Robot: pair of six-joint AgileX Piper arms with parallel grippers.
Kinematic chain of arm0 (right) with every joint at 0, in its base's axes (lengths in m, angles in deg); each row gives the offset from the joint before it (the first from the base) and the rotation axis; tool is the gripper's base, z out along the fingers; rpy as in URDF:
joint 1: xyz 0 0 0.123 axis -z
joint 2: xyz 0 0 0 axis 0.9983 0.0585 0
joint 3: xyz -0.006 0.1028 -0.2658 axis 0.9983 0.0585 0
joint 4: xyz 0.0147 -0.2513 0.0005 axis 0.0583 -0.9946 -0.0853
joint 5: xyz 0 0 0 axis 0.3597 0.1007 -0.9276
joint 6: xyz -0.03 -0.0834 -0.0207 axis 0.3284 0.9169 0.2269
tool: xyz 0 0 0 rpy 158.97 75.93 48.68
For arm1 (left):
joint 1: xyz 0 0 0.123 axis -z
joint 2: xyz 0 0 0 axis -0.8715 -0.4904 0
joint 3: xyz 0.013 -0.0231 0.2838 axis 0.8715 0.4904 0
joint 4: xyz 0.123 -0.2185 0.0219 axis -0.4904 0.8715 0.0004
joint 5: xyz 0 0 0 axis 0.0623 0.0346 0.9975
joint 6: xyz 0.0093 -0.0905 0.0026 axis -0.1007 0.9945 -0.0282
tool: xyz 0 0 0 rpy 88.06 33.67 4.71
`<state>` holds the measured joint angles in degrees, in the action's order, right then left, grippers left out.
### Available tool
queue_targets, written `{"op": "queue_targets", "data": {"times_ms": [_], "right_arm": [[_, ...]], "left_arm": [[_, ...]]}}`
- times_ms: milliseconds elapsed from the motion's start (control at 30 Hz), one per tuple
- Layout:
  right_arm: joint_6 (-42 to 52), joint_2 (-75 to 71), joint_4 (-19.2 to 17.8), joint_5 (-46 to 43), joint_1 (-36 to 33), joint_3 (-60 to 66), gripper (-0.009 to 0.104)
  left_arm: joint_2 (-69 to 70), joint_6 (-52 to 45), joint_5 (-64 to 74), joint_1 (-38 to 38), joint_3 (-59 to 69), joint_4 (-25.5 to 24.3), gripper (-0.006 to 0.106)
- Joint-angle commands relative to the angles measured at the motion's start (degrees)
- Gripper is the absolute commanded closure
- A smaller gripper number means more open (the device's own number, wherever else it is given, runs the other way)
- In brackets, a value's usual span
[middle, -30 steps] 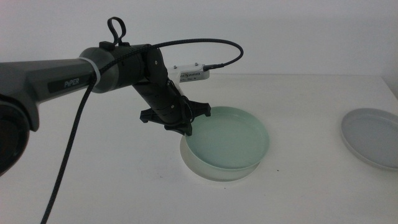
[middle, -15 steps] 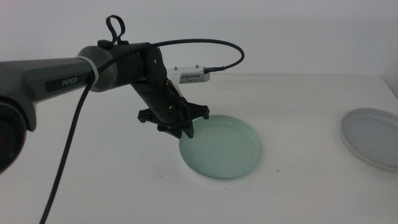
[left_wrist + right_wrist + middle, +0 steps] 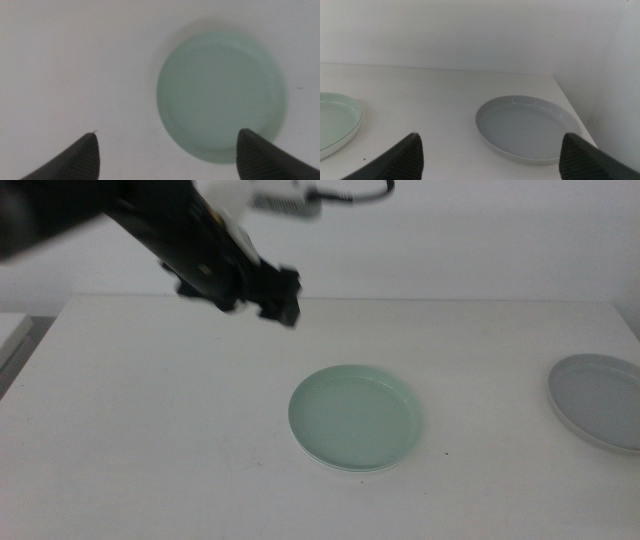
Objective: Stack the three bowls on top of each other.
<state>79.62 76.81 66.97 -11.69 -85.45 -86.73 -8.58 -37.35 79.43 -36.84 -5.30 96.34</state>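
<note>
Left pincer (image 3: 283, 307) has lifted off and pulled back toward the far left since half a second ago, when it sat low at the mint bowl's far-left rim; now it is blurred, high above the surface (image 3: 150, 440), well apart from that bowl. A second ago the mint bowl sat tilted over a white bowl's rim; now it lies flat and centred, and only a thin pale edge shows under its near rim, so the white bowl itself cannot be made out for sure.

Left to right in the middle view: dark left arm with a white box and cable at top left, pincer pointing down and right; mint bowl (image 3: 355, 418) in the middle of the surface, upright; grey bowl (image 3: 598, 400) at the right edge, partly cut off, well apart from the mint one.

Left wrist view looks straight down: jaws spread wide, nothing between them, mint bowl (image 3: 222, 95) below and between the tips.

Right wrist view: right pincer (image 3: 490, 150) spread wide, holding nothing, well above the surface (image 3: 420, 95); mint bowl (image 3: 335, 122) at one edge, grey bowl (image 3: 530, 127) just ahead between the jaws, empty, close to the surface's corner.
</note>
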Motion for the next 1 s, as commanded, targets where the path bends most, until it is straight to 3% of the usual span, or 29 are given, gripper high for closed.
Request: {"op": "queue_targets", "data": {"times_ms": [0, 233, 433, 967], "right_arm": [[0.1, -0.2, -0.4, -0.5, -0.2, 0.2, 0.002], [0.1, -0.2, -0.4, -0.5, -0.2, 0.2, 0.002], [0.1, -0.2, -0.4, -0.5, -0.2, 0.2, 0.002], [0.1, -0.2, -0.4, -0.5, -0.2, 0.2, 0.002]], "left_arm": [[6.9, -4.7, 1.6, -0.6, 0.5, 0.2, 0.007], [28.2, -16.7, 4.1, -2.2, 6.4, 6.8, 0.007], [42.6, -18.0, 9.1, -2.2, 10.2, 10.5, 0.007], [48.5, -16.8, 11.3, -2.2, 10.2, 11.1, 0.007]]}}
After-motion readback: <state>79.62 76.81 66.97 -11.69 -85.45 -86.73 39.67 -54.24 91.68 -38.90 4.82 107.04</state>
